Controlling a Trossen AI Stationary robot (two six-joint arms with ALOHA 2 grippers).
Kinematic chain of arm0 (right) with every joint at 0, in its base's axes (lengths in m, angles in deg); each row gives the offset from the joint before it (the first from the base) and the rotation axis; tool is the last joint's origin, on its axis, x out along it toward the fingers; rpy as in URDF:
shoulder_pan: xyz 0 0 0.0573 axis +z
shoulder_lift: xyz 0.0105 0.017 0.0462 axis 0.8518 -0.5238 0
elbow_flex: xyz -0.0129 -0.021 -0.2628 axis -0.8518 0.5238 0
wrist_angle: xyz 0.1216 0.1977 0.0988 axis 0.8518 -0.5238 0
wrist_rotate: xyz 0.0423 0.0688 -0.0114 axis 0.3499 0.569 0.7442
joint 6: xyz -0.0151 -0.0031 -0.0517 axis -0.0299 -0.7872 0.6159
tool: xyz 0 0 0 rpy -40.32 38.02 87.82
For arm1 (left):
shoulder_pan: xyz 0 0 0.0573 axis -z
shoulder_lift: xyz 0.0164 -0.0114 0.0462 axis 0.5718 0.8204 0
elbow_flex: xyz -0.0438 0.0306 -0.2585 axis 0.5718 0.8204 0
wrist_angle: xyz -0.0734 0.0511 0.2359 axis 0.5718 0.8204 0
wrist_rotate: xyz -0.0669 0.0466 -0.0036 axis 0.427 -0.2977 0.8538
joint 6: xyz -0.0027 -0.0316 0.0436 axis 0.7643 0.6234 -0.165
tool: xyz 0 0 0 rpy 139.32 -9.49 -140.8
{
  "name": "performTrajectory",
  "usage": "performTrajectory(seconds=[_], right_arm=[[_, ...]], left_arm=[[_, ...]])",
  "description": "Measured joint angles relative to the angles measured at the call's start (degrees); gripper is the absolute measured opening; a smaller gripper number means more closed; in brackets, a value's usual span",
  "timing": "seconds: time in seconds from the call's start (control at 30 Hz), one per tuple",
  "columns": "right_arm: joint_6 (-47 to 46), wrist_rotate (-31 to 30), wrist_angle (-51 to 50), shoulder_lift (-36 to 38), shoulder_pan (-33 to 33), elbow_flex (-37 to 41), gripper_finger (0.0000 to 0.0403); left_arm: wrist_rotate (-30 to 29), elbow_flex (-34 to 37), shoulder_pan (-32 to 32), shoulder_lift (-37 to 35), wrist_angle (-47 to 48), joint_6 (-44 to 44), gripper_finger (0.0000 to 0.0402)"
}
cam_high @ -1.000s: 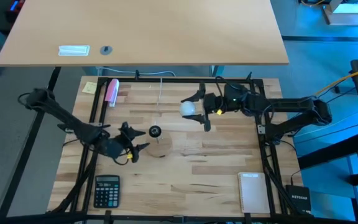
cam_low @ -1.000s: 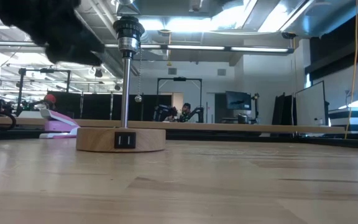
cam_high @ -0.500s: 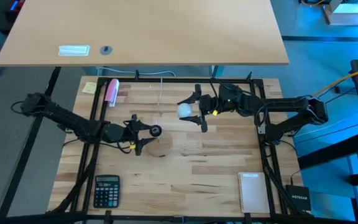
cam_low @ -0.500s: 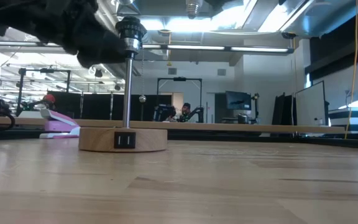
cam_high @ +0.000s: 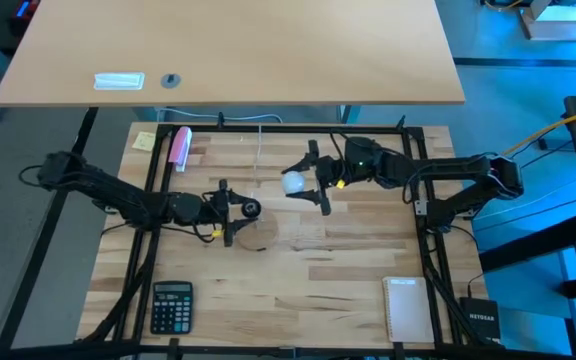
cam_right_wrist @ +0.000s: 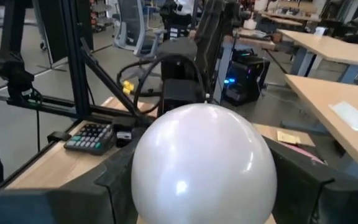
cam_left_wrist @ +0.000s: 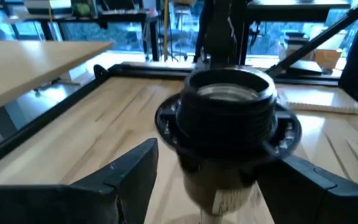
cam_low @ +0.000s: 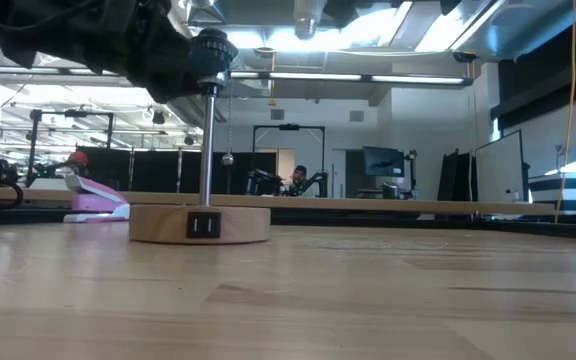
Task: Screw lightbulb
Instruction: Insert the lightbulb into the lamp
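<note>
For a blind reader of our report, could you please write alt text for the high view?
Seen from above, the right gripper holds the white lightbulb over the wooden table, just right of the black socket, which the open left gripper flanks. A calculator and a notepad lie near the front edge, and a pink object lies at the back left.

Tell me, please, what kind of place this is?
Probably a robotics lab or workshop: a framed wooden table carries two robot arms, and beyond it stand pale desks, an office chair and computer monitors under ceiling lights.
</note>
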Motion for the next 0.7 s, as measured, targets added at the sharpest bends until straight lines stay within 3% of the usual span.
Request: performTrajectory(seconds=[0.1,0.23,0.43,0.53,0.7], right_arm=[[0.0,0.3,1.2,0.1,0.0,0.0,0.0262],[-0.2,1.4,2.7,0.1,0.0,0.0,0.0262],[-2.1,5.7,3.4,-0.3,0.0,-0.3,0.0262],[-4.2,10.6,3.0,-2.0,0.0,-2.4,0.0262],[-7.8,18.5,3.4,-8.3,0.1,-8.7,0.0262]], left_arm=[[0.1,-0.4,-0.3,1.0,-0.2,0.5,0.0211],[0.1,-0.7,-0.4,1.4,0.3,3.0,0.0140],[7.9,-3.1,-0.4,1.4,0.7,4.3,0.0138],[13.2,-5.4,-0.7,1.4,2.4,5.2,0.0138],[16.4,-7.5,-0.7,3.3,3.3,5.4,0.0138]])
